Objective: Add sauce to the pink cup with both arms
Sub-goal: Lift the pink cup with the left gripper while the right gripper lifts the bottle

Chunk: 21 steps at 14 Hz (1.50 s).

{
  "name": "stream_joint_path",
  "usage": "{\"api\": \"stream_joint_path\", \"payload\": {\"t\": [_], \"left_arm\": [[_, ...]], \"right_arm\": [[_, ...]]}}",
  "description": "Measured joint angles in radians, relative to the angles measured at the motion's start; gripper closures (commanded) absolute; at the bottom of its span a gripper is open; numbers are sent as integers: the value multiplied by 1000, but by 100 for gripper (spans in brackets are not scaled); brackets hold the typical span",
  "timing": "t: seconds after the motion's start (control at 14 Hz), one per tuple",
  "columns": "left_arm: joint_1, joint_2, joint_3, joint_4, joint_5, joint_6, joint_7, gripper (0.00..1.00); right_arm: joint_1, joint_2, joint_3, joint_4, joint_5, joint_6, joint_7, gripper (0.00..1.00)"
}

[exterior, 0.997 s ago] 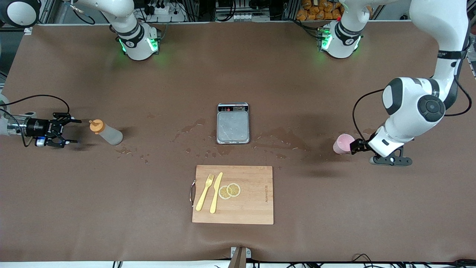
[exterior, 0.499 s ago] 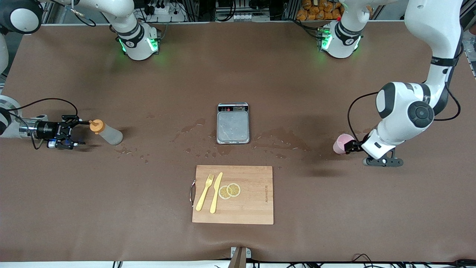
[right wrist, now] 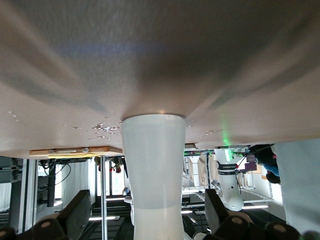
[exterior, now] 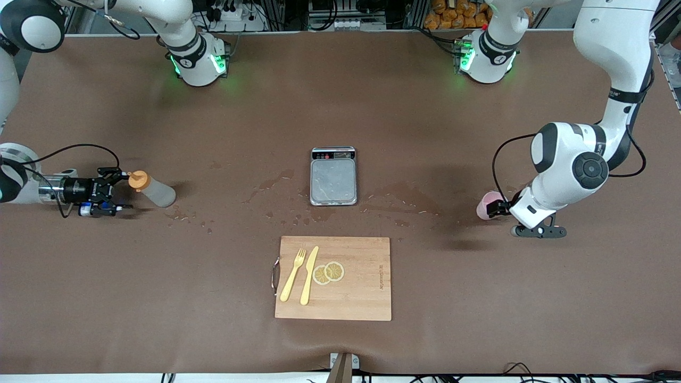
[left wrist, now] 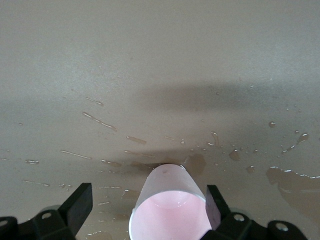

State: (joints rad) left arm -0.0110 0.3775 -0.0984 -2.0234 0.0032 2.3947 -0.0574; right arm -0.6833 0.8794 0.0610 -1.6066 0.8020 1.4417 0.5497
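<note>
front view showed both pincers wide open, empty: right pincer (exterior: 121,190) just short of sauce (exterior: 151,189), left pincer (exterior: 497,208) around pink cup (exterior: 488,205); each should close squarely.

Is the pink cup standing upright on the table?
Yes, the pink cup stands upright, its open mouth facing the left claw.

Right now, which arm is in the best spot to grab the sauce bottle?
The right arm. Its claw is open just short of the orange-capped sauce bottle, which stands upright. The left claw is at its own end of the table, open around the pink cup.
</note>
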Motion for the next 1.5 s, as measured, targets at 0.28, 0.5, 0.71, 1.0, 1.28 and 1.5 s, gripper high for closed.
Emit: {"api": "stream_joint_path", "payload": {"t": [0.28, 0.5, 0.71, 1.0, 1.28, 1.5], "left_arm": [[6, -2, 1, 0, 0, -24, -1, 0], [16, -2, 2, -2, 0, -53, -1, 0], [16, -2, 2, -9, 0, -65, -2, 0], [19, 6, 3, -24, 0, -73, -4, 0], [20, 31, 3, -26, 0, -81, -20, 57], [20, 35, 3, -25, 0, -80, -28, 100]], "right_arm": [[30, 6, 0, 0, 8, 1, -2, 0], [56, 12, 1, 0, 20, 1, -4, 0], [88, 15, 1, 0, 23, 2, -5, 0], [105, 18, 1, -1, 23, 2, -16, 11], [107, 22, 1, -3, 23, 3, -48, 47], [107, 28, 1, -3, 23, 1, -57, 58]]}}
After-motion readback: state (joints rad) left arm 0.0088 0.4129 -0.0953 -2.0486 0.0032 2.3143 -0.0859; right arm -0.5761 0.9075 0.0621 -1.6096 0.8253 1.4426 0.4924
